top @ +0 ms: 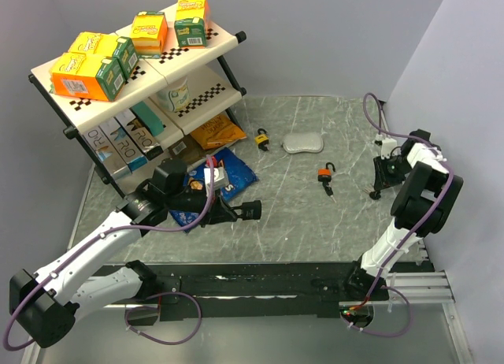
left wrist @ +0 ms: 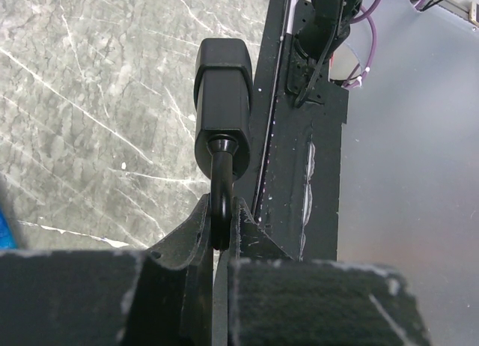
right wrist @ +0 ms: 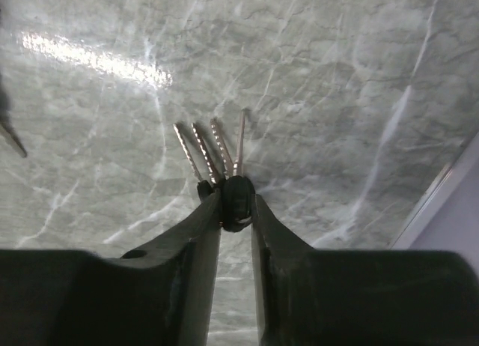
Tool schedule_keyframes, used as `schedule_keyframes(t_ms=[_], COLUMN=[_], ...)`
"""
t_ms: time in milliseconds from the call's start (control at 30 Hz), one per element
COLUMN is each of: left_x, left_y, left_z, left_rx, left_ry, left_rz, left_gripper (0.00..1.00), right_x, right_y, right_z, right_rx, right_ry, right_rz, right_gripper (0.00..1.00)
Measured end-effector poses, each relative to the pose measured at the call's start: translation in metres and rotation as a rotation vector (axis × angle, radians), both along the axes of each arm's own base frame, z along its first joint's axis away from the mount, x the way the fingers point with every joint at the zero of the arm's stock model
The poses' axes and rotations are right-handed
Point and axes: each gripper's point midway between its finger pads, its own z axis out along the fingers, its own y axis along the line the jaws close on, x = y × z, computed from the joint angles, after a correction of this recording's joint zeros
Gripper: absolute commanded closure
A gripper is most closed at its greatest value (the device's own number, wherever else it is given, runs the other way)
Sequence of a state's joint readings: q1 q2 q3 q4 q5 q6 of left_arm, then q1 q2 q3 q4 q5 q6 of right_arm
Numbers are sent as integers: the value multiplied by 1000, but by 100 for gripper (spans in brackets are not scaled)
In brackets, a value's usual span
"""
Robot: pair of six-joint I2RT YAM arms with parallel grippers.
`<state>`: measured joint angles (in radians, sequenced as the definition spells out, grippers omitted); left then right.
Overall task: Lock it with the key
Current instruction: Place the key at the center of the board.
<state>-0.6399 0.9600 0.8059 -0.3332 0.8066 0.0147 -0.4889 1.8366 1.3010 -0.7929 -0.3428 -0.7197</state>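
Observation:
My left gripper (top: 230,211) is shut on the shackle (left wrist: 221,189) of a black padlock (top: 250,209), holding it above the table left of centre. In the left wrist view the padlock body (left wrist: 222,99) points away from the shut gripper (left wrist: 222,215). My right gripper (top: 381,181) is at the far right, opening around the key bunch (right wrist: 236,200). A black head is between the parting fingers and several thin metal blades (right wrist: 213,147) fan out over the marble table (right wrist: 337,76). The two grippers are far apart.
A yellow-orange padlock (top: 262,137) and an orange padlock (top: 325,175) lie on the table (top: 315,222), with a grey oval pad (top: 303,143) between them. A shelf rack (top: 134,72) with boxes stands at the back left. Snack bags (top: 224,173) lie below it.

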Motion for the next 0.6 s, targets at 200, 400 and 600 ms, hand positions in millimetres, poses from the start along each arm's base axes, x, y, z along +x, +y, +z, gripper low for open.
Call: schedule_keyframes(t_ms=[200, 400, 600], left_x=[0, -5, -11], left_y=[0, 0, -6], left_z=[0, -1, -8], left_rx=[0, 2, 9], left_ry=[2, 60, 247], left_rz=[-1, 7, 15], left_gripper=[99, 99, 99], right_x=[-2, 13, 23], right_y=[7, 21, 83], right_z=[4, 42, 125], right_rx=[34, 53, 91], right_ry=[9, -78, -319], right_rz=[3, 54, 225], right_gripper=[38, 1, 1])
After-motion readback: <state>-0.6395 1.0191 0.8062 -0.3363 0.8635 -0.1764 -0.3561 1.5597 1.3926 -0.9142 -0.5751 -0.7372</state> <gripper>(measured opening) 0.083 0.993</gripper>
